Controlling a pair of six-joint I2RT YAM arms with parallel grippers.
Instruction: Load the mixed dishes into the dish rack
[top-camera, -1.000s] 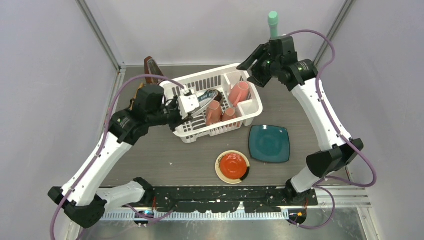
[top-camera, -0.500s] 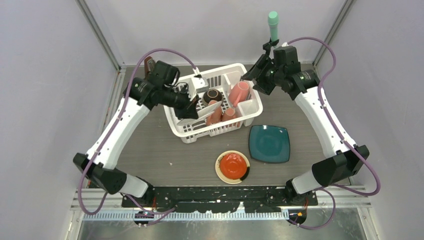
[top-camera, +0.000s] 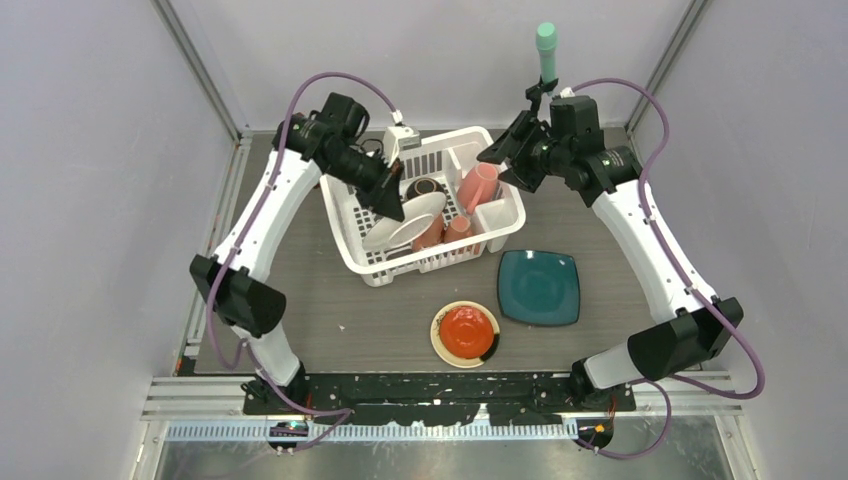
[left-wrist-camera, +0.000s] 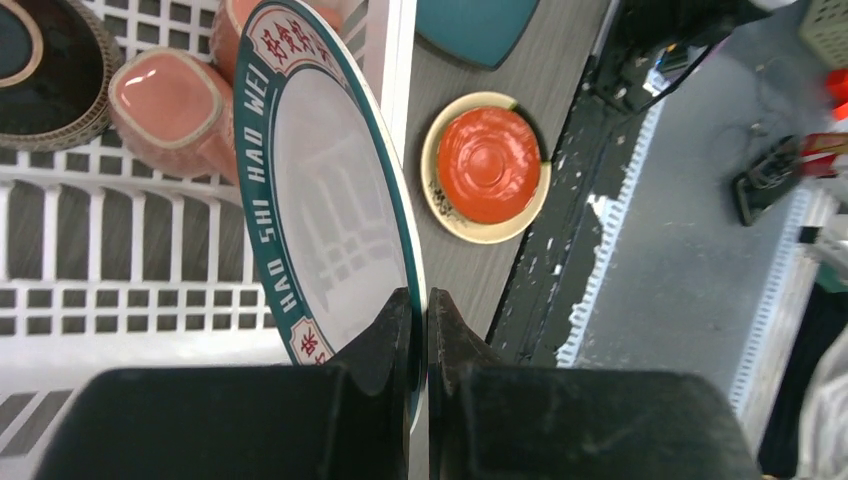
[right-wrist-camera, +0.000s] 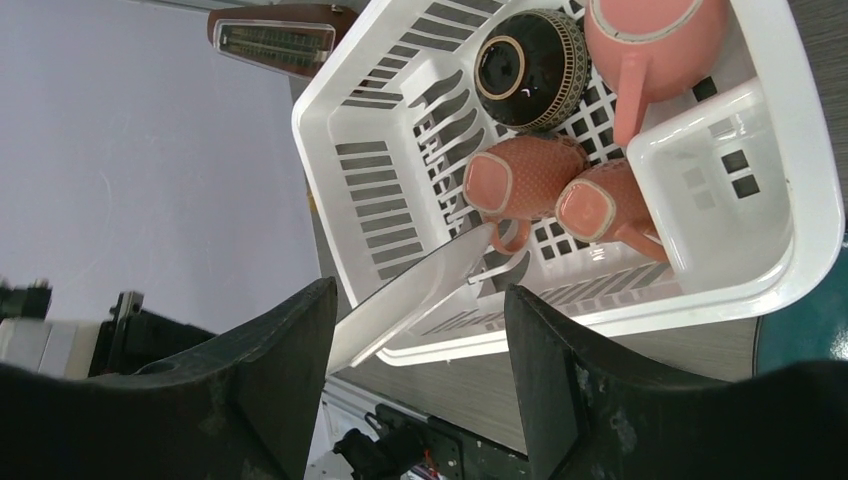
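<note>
Our left pincer (left-wrist-camera: 420, 305) clamps the rim of the teal-rimmed white plate (left-wrist-camera: 330, 200), which is tilted over the dish rack (top-camera: 372, 262) just beside the pink mugs (right-wrist-camera: 520, 175) and brown bowl (right-wrist-camera: 530, 68) lying inside. Our right pincer (right-wrist-camera: 420, 300) gapes wide above the rack. On the desk (top-camera: 330, 300) lie the red-centred plate (top-camera: 465, 333) and a teal square plate (top-camera: 538, 287).

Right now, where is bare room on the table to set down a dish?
Widest: bare table left of the red-centred plate, in front of the rack. Also a smaller patch behind the teal plate. Crowded: inside the rack, with mugs, bowl and the white plate in the left claw.
</note>
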